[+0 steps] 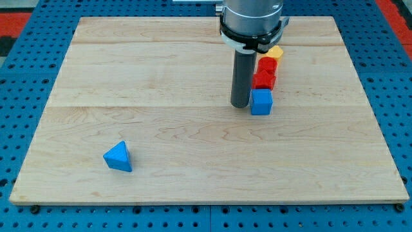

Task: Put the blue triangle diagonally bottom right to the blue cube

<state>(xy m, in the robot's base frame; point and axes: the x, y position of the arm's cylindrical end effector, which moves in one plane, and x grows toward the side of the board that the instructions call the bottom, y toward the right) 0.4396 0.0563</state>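
The blue triangle is sitting nearest me at the view's bottom left, well apart from my tip, which is resting just left of the blue cube. I'm carrying no fingers, only a bare rod holding nothing. The triangle is looking light, stiff and prone to spinning, so I'm planning on pushing a flat face squarely toward the cube's bottom right.

My arm is cut off by the view's top edge. My rod hides the left parts of two red blocks, whose shapes cannot be determined. The yellow block is partly covered by my arm.
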